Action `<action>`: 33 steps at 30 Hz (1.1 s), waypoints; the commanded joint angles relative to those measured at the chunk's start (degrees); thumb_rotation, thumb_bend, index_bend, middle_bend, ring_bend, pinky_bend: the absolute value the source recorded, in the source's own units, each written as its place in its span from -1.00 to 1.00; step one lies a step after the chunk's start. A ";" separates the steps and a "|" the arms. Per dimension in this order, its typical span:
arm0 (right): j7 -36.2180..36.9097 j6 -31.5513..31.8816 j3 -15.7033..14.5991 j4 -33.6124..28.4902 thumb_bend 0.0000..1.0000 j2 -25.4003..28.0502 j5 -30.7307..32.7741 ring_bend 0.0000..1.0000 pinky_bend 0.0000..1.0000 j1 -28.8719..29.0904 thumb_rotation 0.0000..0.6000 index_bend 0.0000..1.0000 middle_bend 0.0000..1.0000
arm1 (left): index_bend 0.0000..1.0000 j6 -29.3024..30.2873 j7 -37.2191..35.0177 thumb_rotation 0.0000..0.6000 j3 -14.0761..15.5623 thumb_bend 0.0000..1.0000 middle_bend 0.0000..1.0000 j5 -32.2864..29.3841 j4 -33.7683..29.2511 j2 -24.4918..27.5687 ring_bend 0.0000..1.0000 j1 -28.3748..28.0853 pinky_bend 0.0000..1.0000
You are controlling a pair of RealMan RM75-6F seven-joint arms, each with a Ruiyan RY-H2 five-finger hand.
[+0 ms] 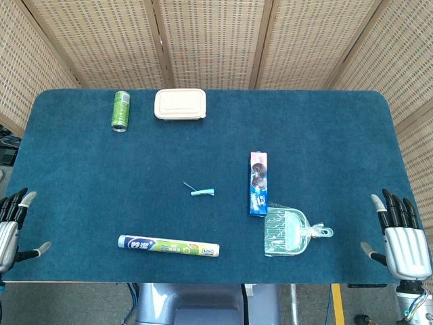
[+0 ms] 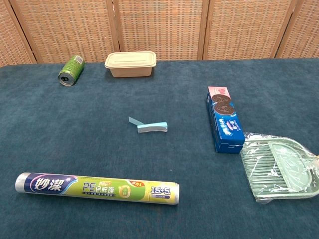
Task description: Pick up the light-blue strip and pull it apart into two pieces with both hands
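The light-blue strip [image 1: 201, 191] lies flat near the middle of the blue table, folded with one thin end sticking out to the left; the chest view shows the strip [image 2: 151, 127] more closely. My left hand [image 1: 9, 227] hovers at the table's front left edge, fingers spread, holding nothing. At the front right edge is my right hand [image 1: 403, 237], also spread and empty. Both hands are far from the strip. Neither hand appears in the chest view.
A cling-film roll [image 1: 168, 246] lies in front of the strip. A blue biscuit box [image 1: 258, 183] and a wrapped green dustpan [image 1: 289, 231] sit to its right. A green can [image 1: 120, 110] and a beige lidded container [image 1: 180, 104] are at the back.
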 commanded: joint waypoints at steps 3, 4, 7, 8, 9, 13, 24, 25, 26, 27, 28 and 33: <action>-0.11 -0.22 -0.12 0.17 -1.00 -0.12 -0.11 -1.00 -1.00 0.08 1.00 -1.00 -1.00 | -1.00 0.32 -0.02 1.00 0.06 -0.95 -1.00 0.11 0.03 -0.07 -1.00 0.18 -1.00; -0.12 -0.34 -0.12 0.20 -1.00 -0.15 -0.05 -1.00 -1.00 0.13 1.00 -1.00 -1.00 | -1.00 0.34 -0.02 1.00 0.09 -0.95 -1.00 0.10 0.03 -0.08 -1.00 0.21 -1.00; -0.16 -0.74 -0.08 0.28 -1.00 -0.24 0.03 -1.00 -1.00 0.35 1.00 -1.00 -1.00 | -1.00 0.34 0.10 1.00 0.09 -0.95 -1.00 0.00 0.03 -0.13 -1.00 0.21 -1.00; -0.27 -1.03 -0.04 0.26 -1.00 -0.32 0.00 -1.00 -1.00 0.56 1.00 -1.00 -1.00 | -1.00 0.36 0.08 1.00 0.09 -0.95 -1.00 -0.03 -0.02 -0.14 -1.00 0.23 -1.00; -1.00 -2.18 0.23 0.20 -1.00 -0.43 -0.36 -1.00 -1.00 1.56 1.00 -1.00 -1.00 | -1.00 0.36 0.01 1.00 0.01 -0.95 -1.00 -0.05 -0.04 -0.12 -1.00 0.18 -1.00; -4.27 -6.97 1.88 -2.08 -1.00 0.27 -0.57 -1.00 -1.00 5.68 1.00 -0.96 -1.00 | -1.00 0.51 -0.31 1.00 -0.69 -0.95 -1.00 -0.71 0.12 -0.11 -1.00 -0.03 -1.00; -9.82 -26.69 8.36 -14.89 -1.00 -0.48 6.10 -1.00 -1.00 21.76 1.00 -0.78 -1.00 | -1.00 0.65 -0.69 1.00 -2.33 -0.95 -1.00 -2.49 1.94 -1.40 -1.00 -0.71 -1.00; -10.76 -28.65 9.04 -15.01 -1.00 -1.57 8.08 -1.00 -1.00 23.51 1.00 -0.74 -1.00 | -1.00 0.46 -0.51 1.00 -2.40 -0.95 -1.00 -2.77 1.99 -1.50 -1.00 -0.81 -1.00; -11.81 -30.40 9.75 -14.79 -1.00 -2.90 10.24 -1.00 -1.00 25.29 1.00 -0.70 -1.00 | -1.00 0.23 -0.30 1.00 -2.50 -0.95 -1.00 -3.07 2.05 -1.60 -1.00 -0.94 -1.00; -12.56 -31.39 10.23 -14.44 -1.00 -3.96 11.73 -1.00 -1.00 26.47 1.00 -0.67 -1.00 | -1.00 0.05 -0.16 1.00 -2.57 -0.95 -1.00 -3.29 2.09 -1.66 -1.00 -1.05 -1.00; -13.76 -32.60 10.93 -13.62 -1.00 -5.76 13.84 -1.00 -1.00 28.25 1.00 -0.63 -1.00 | -1.00 -0.25 0.00 1.00 -2.69 -0.95 -1.00 -3.70 2.14 -1.74 -1.00 -1.20 -1.00; -25.29 -36.78 14.04 -1.20 -0.99 -20.87 27.03 -1.00 -1.00 40.66 1.00 -0.49 -1.00 | -1.00 -2.84 1.02 1.00 -3.80 -0.94 -1.00 -7.26 2.83 -2.33 -1.00 -2.58 -1.00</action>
